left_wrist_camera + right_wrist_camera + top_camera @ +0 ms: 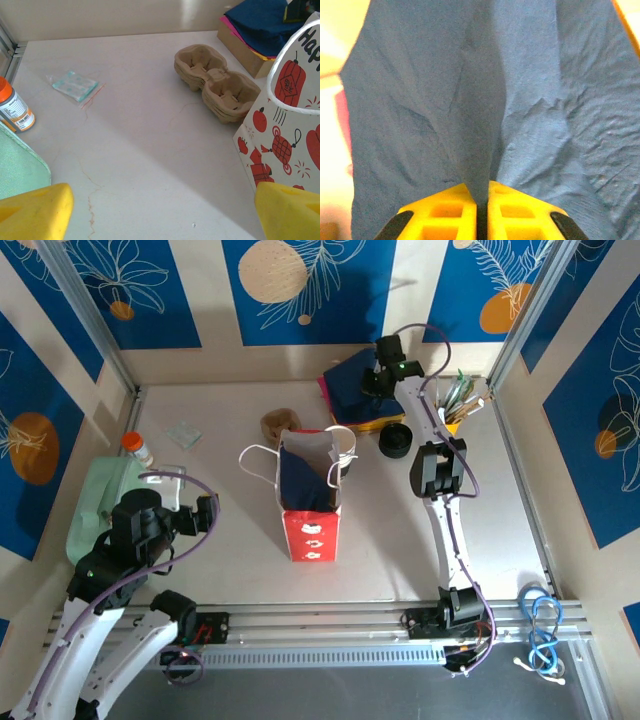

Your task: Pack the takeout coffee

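Now, left to right. Green tray (90,502) at the left edge, one. Orange-capped bottle (15,107) just beyond it, one, upright. Left gripper (160,212) hovers high over the bare table (150,150), jaws spread wide with nothing between them; judged parked while the other arm works. One small sealed packet (75,85) lies flat farther back. One pulp carrier (217,82), two wells, both vacant; it may be a nested stack, cannot tell. Red gift bag (310,525), one, stands upright mid-table, mouth open and lined with a dark blue sheet (305,485), presumably padding for the drink; two white loop handles. The takeout coffee (345,452), one white cup, stands on the table just beside the bag's far right corner, partly hidden by a handle: not yet packed. One black lid (396,440) sits apart to its right, so the cup is probably uncapped. Right gripper (481,197), over the tissue stack (350,390) at the back, is pinched tight on a raised fold of the top blue tissue (470,100), likely to lift another liner; sheets uncountable. One yellow utensil pot (462,405) far right.
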Available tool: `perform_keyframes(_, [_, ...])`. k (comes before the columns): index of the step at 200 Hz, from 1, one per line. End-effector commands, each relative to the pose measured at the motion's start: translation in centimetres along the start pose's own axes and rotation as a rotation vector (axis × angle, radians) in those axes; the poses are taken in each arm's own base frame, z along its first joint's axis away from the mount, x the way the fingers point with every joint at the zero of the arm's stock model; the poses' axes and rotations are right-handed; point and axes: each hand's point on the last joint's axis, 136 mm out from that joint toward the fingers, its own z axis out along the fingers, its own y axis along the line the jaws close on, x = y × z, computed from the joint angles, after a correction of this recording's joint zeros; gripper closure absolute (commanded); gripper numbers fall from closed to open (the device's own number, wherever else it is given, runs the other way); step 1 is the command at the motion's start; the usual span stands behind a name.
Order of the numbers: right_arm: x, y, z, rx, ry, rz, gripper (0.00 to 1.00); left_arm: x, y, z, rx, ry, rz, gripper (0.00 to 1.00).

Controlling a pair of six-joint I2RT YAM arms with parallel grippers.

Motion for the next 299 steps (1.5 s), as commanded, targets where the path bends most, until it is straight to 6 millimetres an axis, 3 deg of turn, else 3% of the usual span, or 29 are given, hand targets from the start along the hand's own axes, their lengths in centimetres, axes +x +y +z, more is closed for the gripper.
perform_keyframes(1, [-4.2, 2.7, -6.6, -0.083, -0.114, 0.001, 0.92, 0.0, 0.3, -0.1, -0.014, -0.007, 0.008, 0.07])
perform_keyframes(42, [-5.2, 3.7, -12.0, -0.13, -0.13, 0.036, 0.99, 0.0, 0.3, -0.2, -0.011, -0.012, 0.006, 0.07])
perform_keyframes(83, [-4.5, 6.0, -19.4, -0.249, -0.089, 0.117, 1.0, -0.1, 0.1, -0.3, 0.005, -0.019, 0.0, 0.07])
perform_keyframes(110, [-2.6, 7.9, -24.8, -0.343, -0.021, 0.17, 0.99, -0.4, -0.7, -0.4, 0.052, -0.027, -0.025, 0.06])
perform_keyframes(138, [0.1, 9.1, -29.5, -0.464, 0.114, 0.276, 0.99, -2.1, -3.6, -1.5, 0.218, -0.044, -0.084, 0.05])
perform_keyframes(172, [3.6, 14.2, -35.9, -0.782, 0.293, 0.296, 0.98, -4.4, -5.8, -3.1, 0.353, -0.093, -0.117, 0.05])
perform_keyframes(203, [7.0, 17.9, -40.0, -0.912, 0.38, 0.256, 0.98, -5.2, -6.6, -3.3, 0.401, -0.117, -0.126, 0.05])
perform_keyframes(222, [9.8, 19.6, -41.3, -0.939, 0.453, 0.221, 0.98, -5.2, -7.0, -3.0, 0.416, -0.107, -0.131, 0.05])
perform_keyframes(239, [12.4, 20.8, -41.3, -0.916, 0.474, 0.199, 0.98, -5.3, -7.1, -2.7, 0.422, -0.109, -0.138, 0.05])
perform_keyframes(299, [19.5, 21.8, -39.0, -0.73, 0.435, 0.141, 1.0, -5.3, -7.2, -2.0, 0.417, -0.113, -0.138, 0.05])
